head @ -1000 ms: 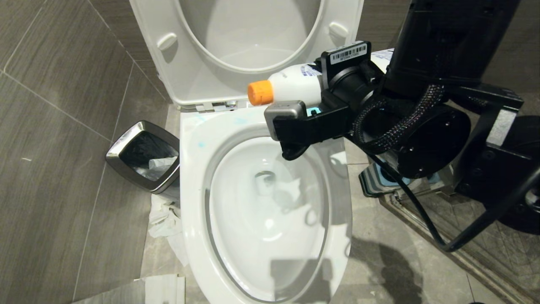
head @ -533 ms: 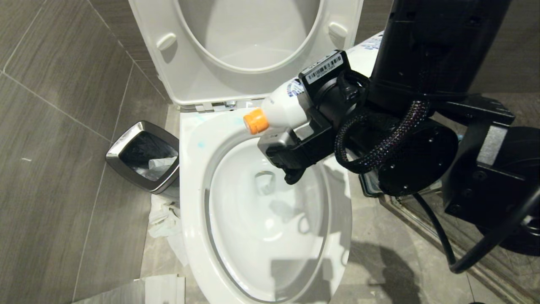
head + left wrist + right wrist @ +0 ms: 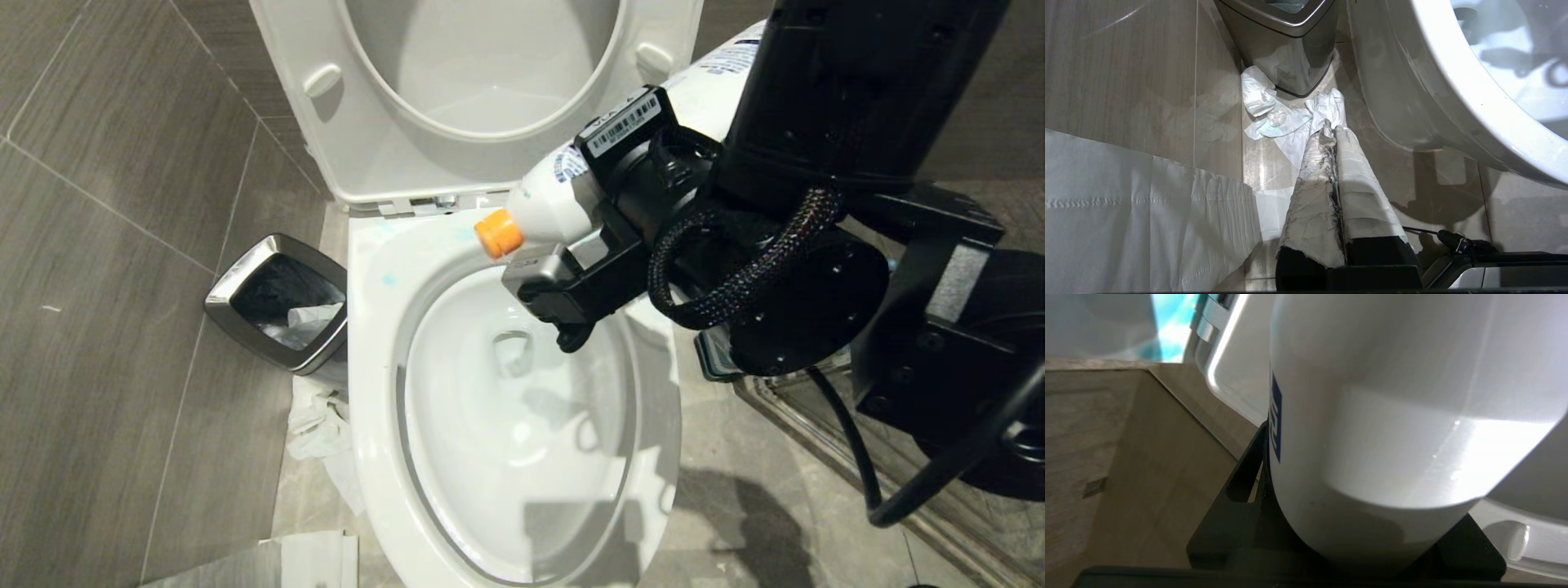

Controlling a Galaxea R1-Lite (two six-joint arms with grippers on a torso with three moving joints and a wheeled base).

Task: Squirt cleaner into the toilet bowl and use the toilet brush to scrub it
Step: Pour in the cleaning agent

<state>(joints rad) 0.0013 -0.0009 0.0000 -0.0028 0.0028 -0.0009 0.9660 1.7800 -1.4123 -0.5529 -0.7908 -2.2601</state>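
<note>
- My right gripper [image 3: 584, 237] sits in the upper middle of the head frame, its fingers clamped on the bottle [image 3: 555, 196], a smooth white plastic cylinder with blue print.
- The bottle lies tilted, its orange cap [image 3: 499, 233] lowest, pointing down and left over the back rim of the bowl [image 3: 522, 408].
- In the right wrist view the bottle's rounded body [image 3: 1392, 437] fills most of the frame, wedged between the black fingers.
- The cap hangs just above the bowl's rear edge; I see open air beneath it and the whole glossy oval bowl free in the lower middle of the frame.
- The seat and lid [image 3: 384, 131] stand raised at the top of the frame, close behind the bottle.
- My left gripper [image 3: 1333, 134] is low beside the toilet, its tape-wrapped fingers pressed together and empty, pointing at crumpled tissue [image 3: 1274, 114] on the floor.
- A steel bin [image 3: 277, 302] with a square rim stands at the left, near the bowl's outer wall, leaving a narrow gap.
- Grey, wood-grained tiles [image 3: 106, 327] cover the left side.
</note>
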